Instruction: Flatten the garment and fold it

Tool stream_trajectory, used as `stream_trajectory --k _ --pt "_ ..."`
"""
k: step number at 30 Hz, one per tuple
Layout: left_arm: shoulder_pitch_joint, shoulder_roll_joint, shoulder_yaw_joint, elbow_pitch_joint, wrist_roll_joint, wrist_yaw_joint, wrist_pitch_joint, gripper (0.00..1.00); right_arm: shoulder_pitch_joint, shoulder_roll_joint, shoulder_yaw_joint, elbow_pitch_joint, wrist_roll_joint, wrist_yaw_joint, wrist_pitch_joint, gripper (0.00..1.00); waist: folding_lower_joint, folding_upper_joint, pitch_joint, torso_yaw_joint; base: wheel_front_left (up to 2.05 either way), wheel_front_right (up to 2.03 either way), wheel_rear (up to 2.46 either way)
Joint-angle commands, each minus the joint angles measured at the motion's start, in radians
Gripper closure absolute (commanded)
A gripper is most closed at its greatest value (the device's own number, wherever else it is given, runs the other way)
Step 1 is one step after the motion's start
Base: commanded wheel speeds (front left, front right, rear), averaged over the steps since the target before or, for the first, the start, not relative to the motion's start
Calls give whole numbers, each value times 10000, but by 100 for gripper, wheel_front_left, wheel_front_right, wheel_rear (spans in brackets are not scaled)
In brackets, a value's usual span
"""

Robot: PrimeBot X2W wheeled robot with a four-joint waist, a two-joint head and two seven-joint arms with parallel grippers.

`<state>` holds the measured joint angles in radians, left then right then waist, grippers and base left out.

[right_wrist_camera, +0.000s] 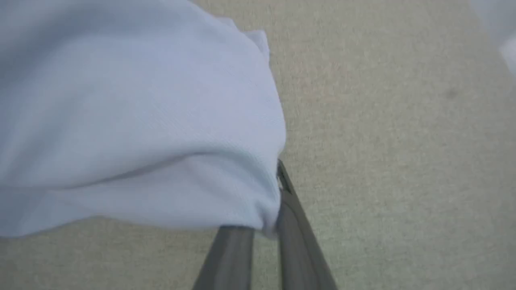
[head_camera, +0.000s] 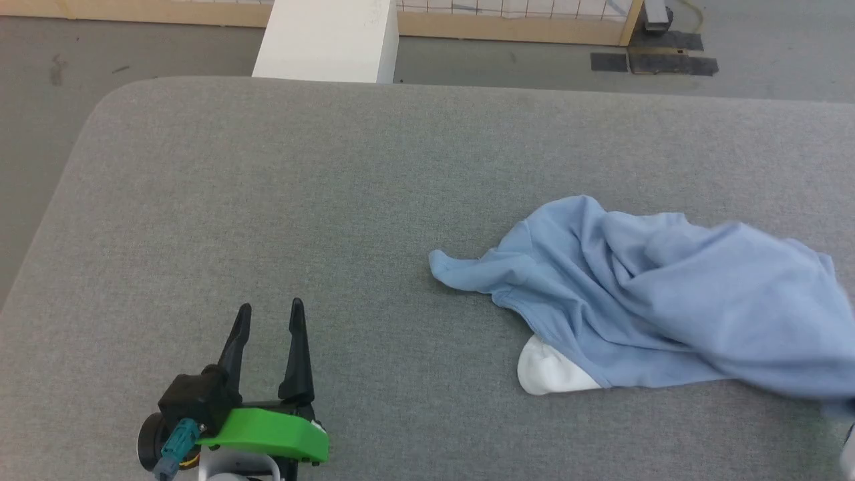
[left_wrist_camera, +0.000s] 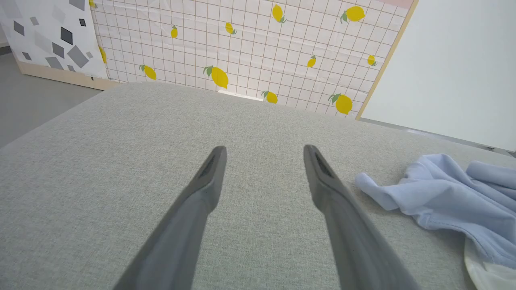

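On the desk's point(head_camera: 267, 167) right half the garment point(head_camera: 668, 300) lay bunched, your right gripper point(right_wrist_camera: 268, 201) seemingly clamped on its edge while your left gripper point(head_camera: 271, 306) hovered, fingers apart, over the near left; flattening was in hand, and you likely needed a second corner next.

Left gripper point(head_camera: 270, 305): long black fingers point(head_camera: 296, 354), green cover point(head_camera: 267, 427), teal connector point(head_camera: 177, 444).

grey fabric table point(head_camera: 267, 167), lemon-print wall point(left_wrist_camera: 250, 44), grey floor point(head_camera: 133, 47)
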<state>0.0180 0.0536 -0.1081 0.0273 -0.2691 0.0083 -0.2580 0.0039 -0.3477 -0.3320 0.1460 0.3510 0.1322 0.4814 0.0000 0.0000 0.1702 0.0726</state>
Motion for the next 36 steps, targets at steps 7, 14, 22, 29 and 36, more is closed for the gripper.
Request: stream_trajectory --k 7,14,22,29,36 --pt "-96 -31 50 124 136 -61 -38 0 688 1108 74 405 -376 -15 -402 0 0 0 -4 -58 0 0 0" --pt "29 -32 95 161 105 -46 -38 0 -121 942 414 -1411 460 -15 364 0 0 0 -258 -173 0 0 0" --pt "49 -33 -146 168 -111 20 -38 0 -1561 468 552 -4439 1080 -15 3149 0 0 0 -399 41 0 0 0" --pt "-218 -33 -364 99 -105 -10 -38 0 -3729 748 1084 -1987 417 -15 4768 0 0 0 222 638 0 0 0" --pt "-532 -33 -614 153 -125 -31 -38 0 -4678 713 1836 228 -319 -15 5121 0 0 0 671 1361 0 0 0"
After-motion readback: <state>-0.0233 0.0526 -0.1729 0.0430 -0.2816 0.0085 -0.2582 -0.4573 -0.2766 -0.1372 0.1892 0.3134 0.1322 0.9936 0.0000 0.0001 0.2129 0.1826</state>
